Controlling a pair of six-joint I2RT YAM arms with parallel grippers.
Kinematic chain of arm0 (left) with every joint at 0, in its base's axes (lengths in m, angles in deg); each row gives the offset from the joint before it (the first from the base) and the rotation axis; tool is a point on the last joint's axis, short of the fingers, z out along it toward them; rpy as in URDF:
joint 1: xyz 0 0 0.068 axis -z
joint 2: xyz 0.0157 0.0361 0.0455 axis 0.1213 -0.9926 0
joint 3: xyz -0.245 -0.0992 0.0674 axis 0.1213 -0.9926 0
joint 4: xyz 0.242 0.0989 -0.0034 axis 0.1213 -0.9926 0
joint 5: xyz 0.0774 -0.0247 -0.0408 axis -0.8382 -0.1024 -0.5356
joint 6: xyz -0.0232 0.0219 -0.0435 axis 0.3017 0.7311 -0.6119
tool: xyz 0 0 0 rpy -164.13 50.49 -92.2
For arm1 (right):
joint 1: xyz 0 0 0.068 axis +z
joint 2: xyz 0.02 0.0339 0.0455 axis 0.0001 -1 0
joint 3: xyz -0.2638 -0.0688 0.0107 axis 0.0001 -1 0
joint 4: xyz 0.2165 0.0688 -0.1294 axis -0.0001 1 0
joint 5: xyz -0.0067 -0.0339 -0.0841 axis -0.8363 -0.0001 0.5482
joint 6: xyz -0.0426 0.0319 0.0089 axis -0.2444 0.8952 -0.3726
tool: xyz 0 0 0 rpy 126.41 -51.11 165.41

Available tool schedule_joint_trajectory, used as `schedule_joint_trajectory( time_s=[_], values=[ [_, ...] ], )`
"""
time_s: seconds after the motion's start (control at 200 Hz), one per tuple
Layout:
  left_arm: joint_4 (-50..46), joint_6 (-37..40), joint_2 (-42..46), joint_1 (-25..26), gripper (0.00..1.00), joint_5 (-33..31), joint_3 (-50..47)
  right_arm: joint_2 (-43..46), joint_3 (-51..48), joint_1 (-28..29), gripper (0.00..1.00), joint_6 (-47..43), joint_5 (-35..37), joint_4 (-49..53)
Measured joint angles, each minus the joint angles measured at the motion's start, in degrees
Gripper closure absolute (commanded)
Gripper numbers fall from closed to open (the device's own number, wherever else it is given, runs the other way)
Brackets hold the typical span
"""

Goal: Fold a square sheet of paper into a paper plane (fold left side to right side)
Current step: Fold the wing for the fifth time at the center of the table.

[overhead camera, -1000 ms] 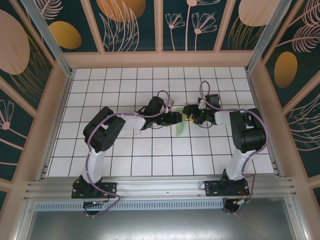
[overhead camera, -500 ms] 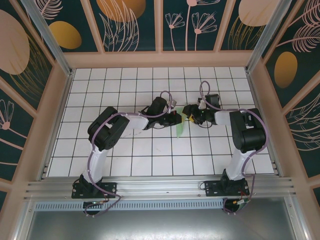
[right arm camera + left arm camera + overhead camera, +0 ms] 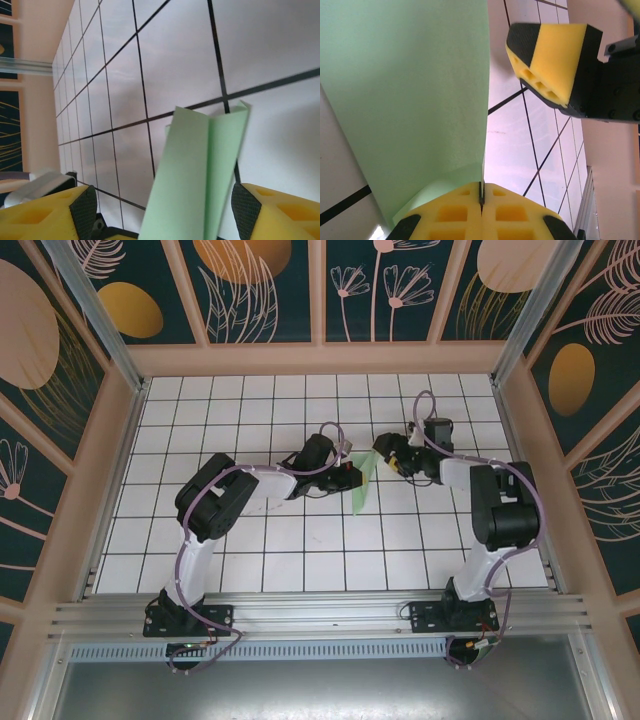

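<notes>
The square sheet of paper [image 3: 361, 490] is pale green and folded into a narrow creased strip standing on edge at the table's middle. My left gripper [image 3: 352, 478] is shut on its lower edge; in the left wrist view the yellow pads [image 3: 450, 215] pinch the thin paper [image 3: 410, 90] at the seam of the gripper [image 3: 481, 196]. My right gripper [image 3: 385, 452] hovers just right of the strip's far end, open. In the right wrist view the folded strip [image 3: 200, 170] rises between the wide-apart fingers [image 3: 45, 215] of that gripper [image 3: 162, 212], touching neither pad.
The white grid-tiled table [image 3: 250, 540] is boxed in by wooden walls [image 3: 320, 358] with patterned panels. One finger of the right gripper [image 3: 555, 55] hangs just to the right of the paper in the left wrist view. Open tiles lie on all sides of the arms.
My left gripper shut on the paper. My right gripper opened, let go of the strip and drew back up and to the right.
</notes>
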Motion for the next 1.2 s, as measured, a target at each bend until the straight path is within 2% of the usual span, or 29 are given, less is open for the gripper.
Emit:
schedule_joint_trajectory(
  time_s=[0.53,0.936,1.201],
  values=[
    [0.0,0.0,0.0,0.0,1.0,0.0,0.0,-7.3,4.7,2.6,0.25,1.1,-1.1,-0.3],
    [-2.9,1.6,0.3,-0.1,0.98,0.2,1.1,-13.2,20.1,4.7,0.26,-4.7,4.2,22.4],
    [-5.8,3.1,0.3,-0.8,0.93,0.2,2.2,-15.2,25.1,6.0,0.26,-8.0,7.6,29.9]
  ],
)
